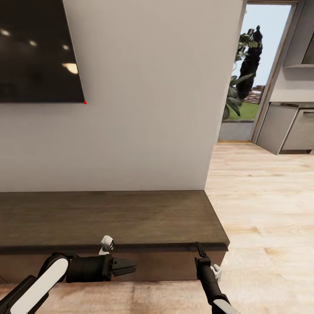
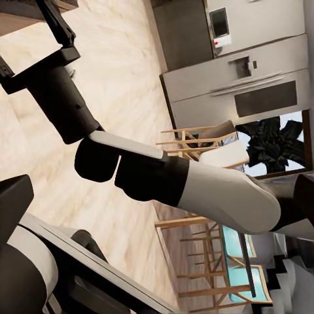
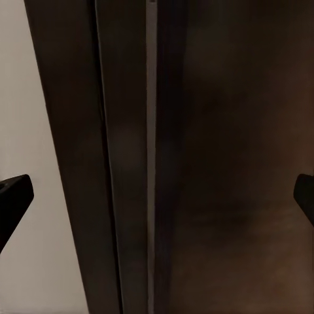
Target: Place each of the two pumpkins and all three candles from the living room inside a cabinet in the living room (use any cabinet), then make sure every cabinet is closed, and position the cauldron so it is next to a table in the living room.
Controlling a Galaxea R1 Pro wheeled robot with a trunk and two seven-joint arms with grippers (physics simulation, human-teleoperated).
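Note:
The long dark-brown cabinet (image 1: 109, 218) stands against the white wall, its flat top bare and its fronts closed. My right gripper (image 1: 199, 249) points up at the front edge near the cabinet's right end. In the right wrist view the dark wood (image 3: 216, 163) is very close, and the gripper (image 3: 157, 196) is open with its fingertips (image 3: 13, 199) far apart. My left gripper (image 1: 126, 266) hovers in front of the cabinet front, pointing right, open and empty. The left wrist view looks across at my right arm (image 2: 196, 183). Pumpkins, candles and cauldron are out of view.
A black TV (image 1: 39, 48) hangs on the wall above the cabinet. Light wood floor (image 1: 261, 209) runs right of the cabinet toward a glass door (image 1: 244, 87) and grey kitchen cupboards (image 1: 292, 126). The left wrist view shows a steel fridge (image 2: 242, 78) and wooden chairs (image 2: 203, 140).

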